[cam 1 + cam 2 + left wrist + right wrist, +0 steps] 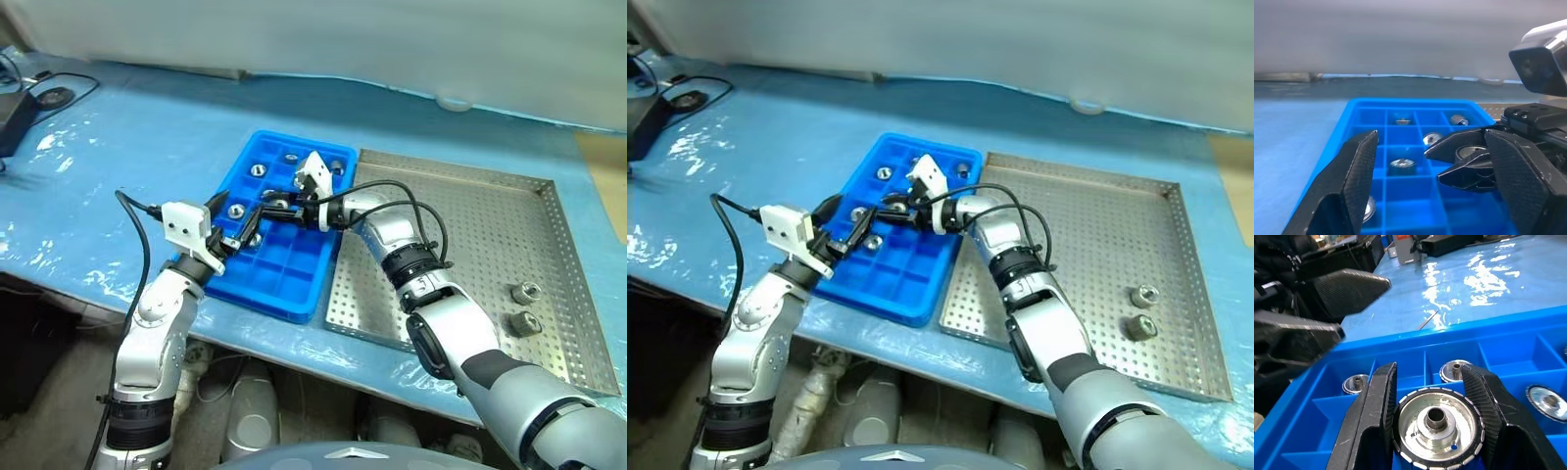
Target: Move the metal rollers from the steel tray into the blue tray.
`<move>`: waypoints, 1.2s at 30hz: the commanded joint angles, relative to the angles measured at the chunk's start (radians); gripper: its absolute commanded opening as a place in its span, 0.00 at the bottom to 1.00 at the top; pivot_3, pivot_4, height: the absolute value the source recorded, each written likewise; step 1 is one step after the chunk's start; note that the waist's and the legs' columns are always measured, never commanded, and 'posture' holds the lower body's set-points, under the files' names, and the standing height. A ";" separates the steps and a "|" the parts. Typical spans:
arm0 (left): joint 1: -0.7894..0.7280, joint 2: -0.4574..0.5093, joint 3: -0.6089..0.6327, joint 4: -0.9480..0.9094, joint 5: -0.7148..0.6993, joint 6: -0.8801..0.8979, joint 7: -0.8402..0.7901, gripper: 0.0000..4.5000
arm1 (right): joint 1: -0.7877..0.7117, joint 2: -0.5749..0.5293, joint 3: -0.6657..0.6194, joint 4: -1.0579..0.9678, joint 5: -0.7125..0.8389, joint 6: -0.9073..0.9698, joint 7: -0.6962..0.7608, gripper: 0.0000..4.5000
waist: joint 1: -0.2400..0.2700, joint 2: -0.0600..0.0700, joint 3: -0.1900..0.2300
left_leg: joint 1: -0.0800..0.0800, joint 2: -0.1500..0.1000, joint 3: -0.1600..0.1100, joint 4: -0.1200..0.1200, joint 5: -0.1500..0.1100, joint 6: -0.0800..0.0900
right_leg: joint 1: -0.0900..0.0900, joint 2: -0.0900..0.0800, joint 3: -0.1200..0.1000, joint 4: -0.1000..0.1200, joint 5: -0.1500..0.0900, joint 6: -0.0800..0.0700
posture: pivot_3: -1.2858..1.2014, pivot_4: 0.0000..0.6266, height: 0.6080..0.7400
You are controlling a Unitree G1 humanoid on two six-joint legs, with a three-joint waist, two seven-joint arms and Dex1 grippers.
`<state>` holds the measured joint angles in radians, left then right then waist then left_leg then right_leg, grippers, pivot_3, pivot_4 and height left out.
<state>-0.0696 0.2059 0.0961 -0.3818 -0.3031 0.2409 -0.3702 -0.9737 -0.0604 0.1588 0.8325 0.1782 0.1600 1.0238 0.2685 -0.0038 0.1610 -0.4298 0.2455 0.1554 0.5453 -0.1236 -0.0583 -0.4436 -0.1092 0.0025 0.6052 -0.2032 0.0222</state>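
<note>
Hovering over the blue tray [294, 279], the R gripper [1436, 423] was clamped on a roller [1437, 425], fingers [1484, 404] pressed on both sides of its rim, flat face & centre hole toward the wrist cam. The L gripper [238, 233] was beside it over the tray's left part, jaws apart, nothing between them. Several rollers sat in separate compartments of the blue tray, e.g. one [1402, 164] near the middle & one [1458, 119] in the far row. Two more rollers [526, 292] lay close together near the right rim of the steel tray [470, 211], just beside the blue tray on the blue-covered table [127, 127].
</note>
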 commanded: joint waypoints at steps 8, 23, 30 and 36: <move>-0.029 0.033 -0.047 -0.006 -0.003 0.001 -0.035 0.82 | 0.016 -0.021 -0.026 -0.039 -0.003 -0.010 -0.005 0.38 | 0.046 0.001 0.000 | 0.000 0.000 -0.006 0.000 0.002 -0.003 | 0.001 0.001 -0.002 0.002 0.000 0.000 | 0.73 0.24 1.00; -0.192 0.020 -0.109 0.162 -0.025 -0.021 -0.141 0.82 | 0.056 -0.085 -0.094 -0.101 -0.007 -0.026 -0.140 0.99 | 0.023 0.001 0.000 | 0.000 -0.001 -0.006 0.003 0.003 -0.006 | 0.002 0.001 -0.002 0.004 0.000 0.000 | 0.64 0.24 1.00; -0.414 -0.049 -0.192 0.466 -0.036 -0.087 -0.331 0.82 | 0.295 -0.244 -0.193 -0.475 0.006 0.125 -0.286 0.99 | -0.070 0.001 0.000 | 0.000 -0.002 -0.006 0.011 0.006 -0.009 | 0.006 0.000 0.000 0.005 0.003 0.004 | 0.48 0.24 1.00; -0.601 -0.157 -0.244 0.750 -0.030 -0.185 -0.502 0.82 | 0.586 -0.340 -0.332 -0.864 0.037 0.302 -0.431 0.99 | -0.194 0.002 0.000 | 0.003 -0.004 -0.003 0.012 0.005 -0.007 | 0.007 0.000 0.006 0.003 0.005 0.007 | 0.37 0.24 1.00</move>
<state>-0.6262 0.0737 -0.1276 0.3234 -0.3294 0.1045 -0.8154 -0.4260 -0.3924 -0.1254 0.1117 0.1827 0.4191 0.6343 0.0744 -0.0021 0.1606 -0.4262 0.2415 0.1529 0.5576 -0.1191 -0.0647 -0.4369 -0.1088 0.0094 0.6081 -0.1983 0.0288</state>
